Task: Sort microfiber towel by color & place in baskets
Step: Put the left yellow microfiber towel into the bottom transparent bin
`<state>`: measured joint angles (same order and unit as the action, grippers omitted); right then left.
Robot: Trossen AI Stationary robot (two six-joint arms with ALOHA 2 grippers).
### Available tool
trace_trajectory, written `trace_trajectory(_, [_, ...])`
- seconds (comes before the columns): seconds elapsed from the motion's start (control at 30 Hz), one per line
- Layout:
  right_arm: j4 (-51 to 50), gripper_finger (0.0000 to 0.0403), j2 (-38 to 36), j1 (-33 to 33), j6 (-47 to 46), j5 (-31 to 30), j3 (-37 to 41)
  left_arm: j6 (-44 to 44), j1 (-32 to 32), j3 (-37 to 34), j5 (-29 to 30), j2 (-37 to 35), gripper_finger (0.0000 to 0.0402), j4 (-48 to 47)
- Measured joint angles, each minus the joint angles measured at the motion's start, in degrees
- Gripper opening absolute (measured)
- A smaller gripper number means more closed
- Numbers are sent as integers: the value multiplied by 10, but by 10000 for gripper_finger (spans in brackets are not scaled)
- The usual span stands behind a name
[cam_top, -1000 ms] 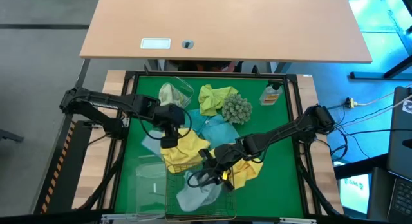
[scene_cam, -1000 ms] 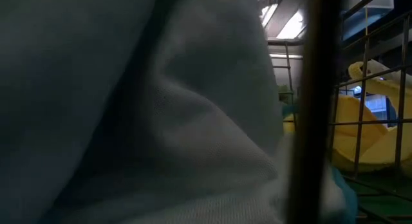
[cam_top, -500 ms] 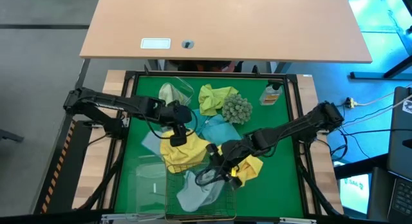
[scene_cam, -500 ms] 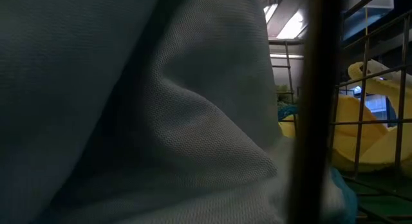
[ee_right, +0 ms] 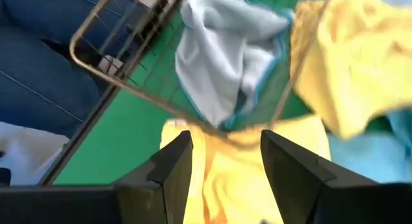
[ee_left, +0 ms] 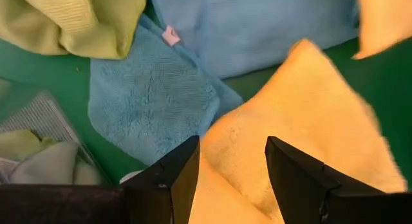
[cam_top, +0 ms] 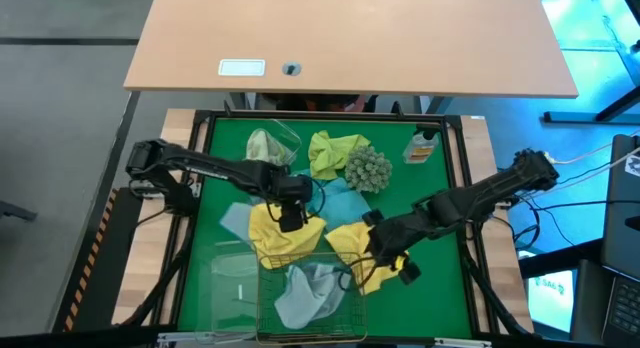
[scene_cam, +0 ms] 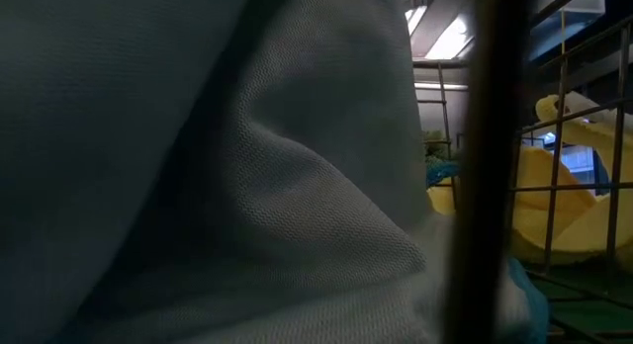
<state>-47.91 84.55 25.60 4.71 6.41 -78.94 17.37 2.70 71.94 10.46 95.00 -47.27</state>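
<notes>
Left gripper (cam_top: 291, 216): poised over a bright yellow towel (cam_top: 285, 233) lying on the mat behind the far rim of the gold wire basket (cam_top: 262, 306); fingers (ee_left: 168, 184) parted, nothing between them but yellow pile just ahead of the tips.
Right gripper (cam_top: 381, 260): raised over a second yellow towel (cam_top: 352, 243) beside the basket's right wall; fingers (ee_right: 174, 165) spread, yellow cloth directly beneath, grip not confirmed.
Basket contents: a pale blue-grey towel (cam_top: 305, 293) heaped inside, just beyond the right fingers and across the wire rim.
Remaining cloths: teal towels (ee_left: 151, 98) past the left fingertips; a yellow-green towel (cam_top: 335, 150) farther off beside the spiky ball (cam_top: 368, 169); a pale cloth in the clear tub (cam_top: 266, 145) at the far corner.
Risk, mixed colours: likely if the yellow towel goes into the basket on top of the blue-grey one.
Risk, snagging: likely if a fingertip or a fold catches the mesh, dragging the light basket along.
Risk, double pick: possible where yellow overlaps teal under the left fingers.
Risk, arm contact: both grippers close together at the basket's far corner; a crossing path could bring them to touch.
Edges: wire rim just in front of the right fingers; raised black frame (cam_top: 465, 178) well behind the right arm.
Open room: bare green mat (cam_top: 435, 198) outward of the right gripper; a second clear tub (cam_top: 225, 278) left of the basket, apparently without cloth.
Low view: blocked almost wholly by cloth and a basket wire.
</notes>
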Motion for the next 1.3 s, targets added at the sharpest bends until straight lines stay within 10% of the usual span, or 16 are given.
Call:
trace_trajectory(0.5, [165, 184, -194, 10, -145, -105, 315, 2, -23, -1, -9, 14, 172, -11])
trace_trajectory(0.93, [258, 184, -198, 10, -193, -105, 398, 16, -19, -44, -9, 14, 168, 0])
trace_trajectory(1.3, [282, 184, -198, 10, -193, -116, 399, 31, -19, -44, -9, 14, 40, 2])
